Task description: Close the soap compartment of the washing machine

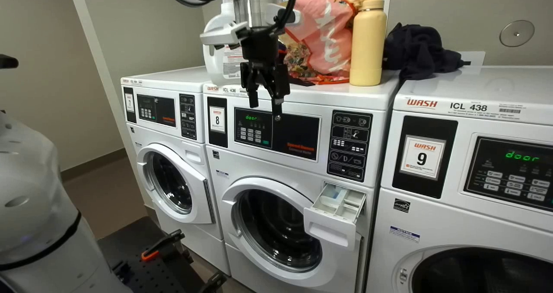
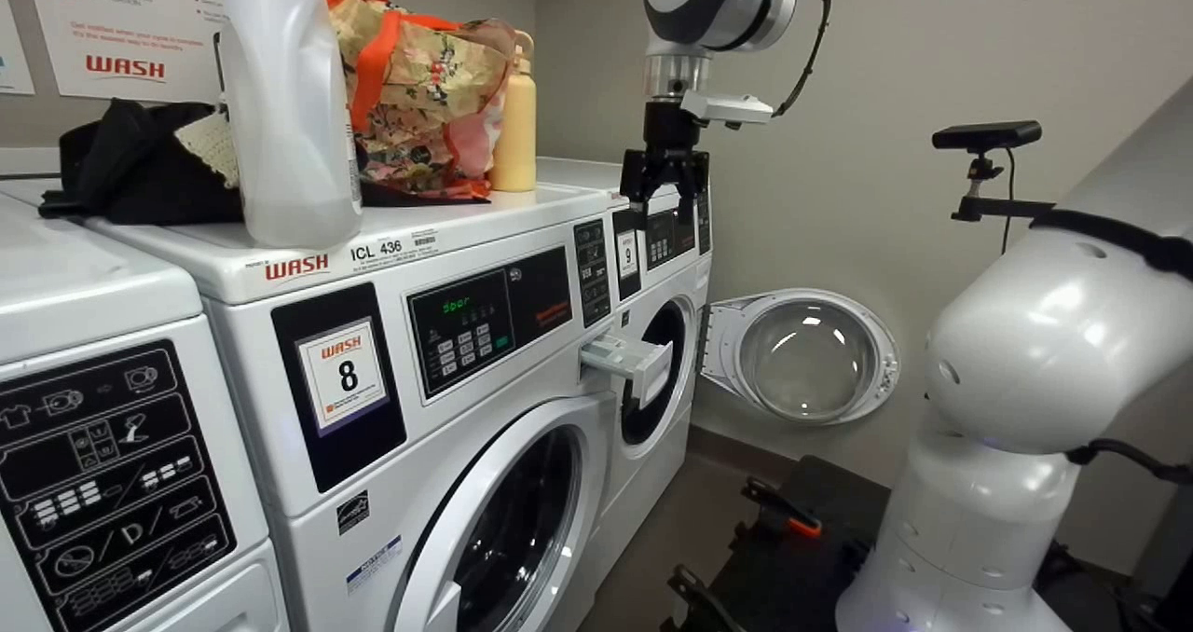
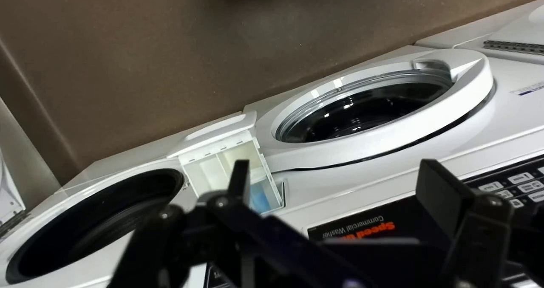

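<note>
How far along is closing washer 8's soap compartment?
Done: nothing visible; the soap compartment juts from the washing machine, its inside showing. In hand: nothing; the gripper hangs open, higher up. Left: the whole push, likely after lowering to the compartment's front.

The washer (image 1: 302,178) looks smooth and semi-gloss, its drawer (image 1: 330,229) smooth plastic, its porthole (image 1: 276,230) shiny glass. The jug (image 2: 289,119) is translucent plastic, the flask (image 1: 368,46) evenly matt, the bundle (image 1: 414,51) dull, crumpled cloth. The arm (image 2: 1044,352) is smooth and glossy; the gripper (image 1: 265,107) looks mostly matt.
</note>
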